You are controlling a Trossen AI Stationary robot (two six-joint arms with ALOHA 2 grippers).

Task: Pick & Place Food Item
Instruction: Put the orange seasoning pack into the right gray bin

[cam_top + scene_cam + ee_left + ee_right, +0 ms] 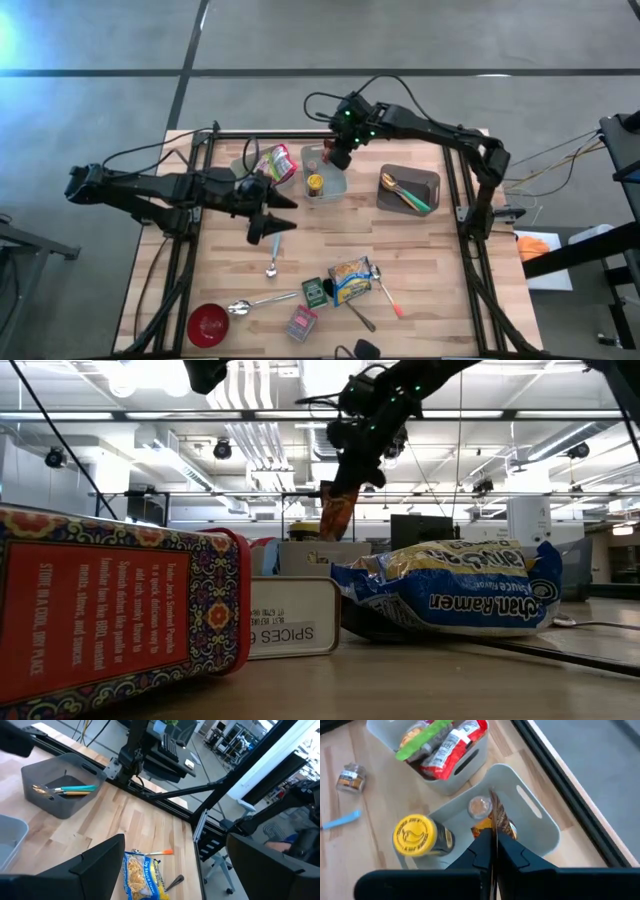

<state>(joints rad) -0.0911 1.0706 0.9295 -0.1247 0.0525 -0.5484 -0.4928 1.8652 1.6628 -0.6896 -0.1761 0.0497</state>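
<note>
right gripper [492, 845] pinches a brown packet [499, 820] above the pale bin [540, 827]

A yellow-lidded jar [416, 836] sits in a pale grey bin [540, 827], across the table from a red bowl [208, 324] and a blue-and-yellow ramen packet [460, 588].

the high view looks straight down from well above, taking in the whole wooden table [420, 250] and the floor around it. the low view sits at tabletop height, right against a red patterned tin [110, 610], facing level across the table into the room behind; the ramen packet [450, 585] it sees close up is the same ramen packet seen small from above. the left wrist view faces forward and slightly down over the table's far side, sharing the dark grey bin [62, 785] with the high view. the right wrist view looks steeply down, close above a pale bin [535, 827], probably the middle one seen from above.
</note>
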